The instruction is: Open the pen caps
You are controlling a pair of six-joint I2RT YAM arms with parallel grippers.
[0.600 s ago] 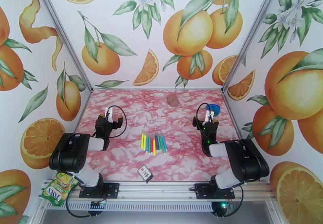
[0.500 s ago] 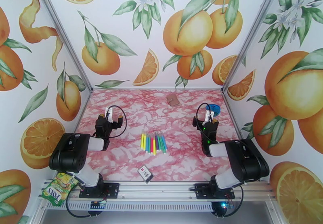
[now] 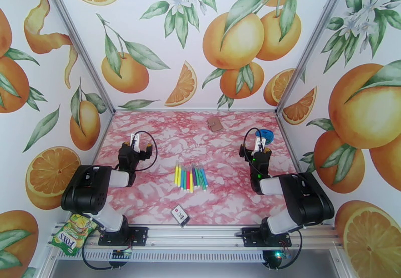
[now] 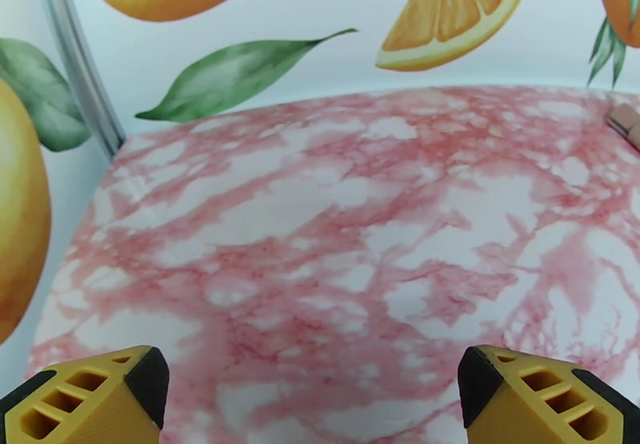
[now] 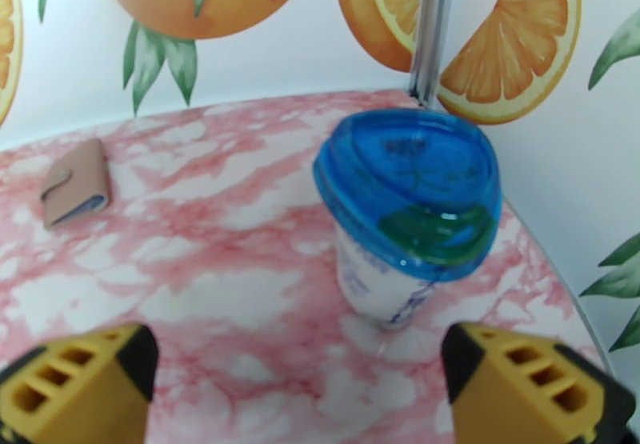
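Your pens (image 3: 190, 178) lie in a neat row mid-way across the surface (image 3: 150, 194), seemingly so either arm can reach, while your left tool (image 3: 141, 144) and right tool (image 3: 260, 146) hang wide and empty, well apart from them.

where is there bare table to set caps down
Bare marble: the far-left stretch between the left gripper and the wallet; also between the markers and the right gripper. Crowded: the markers' packed row, the card nearer the front edge, the container by the right gripper.
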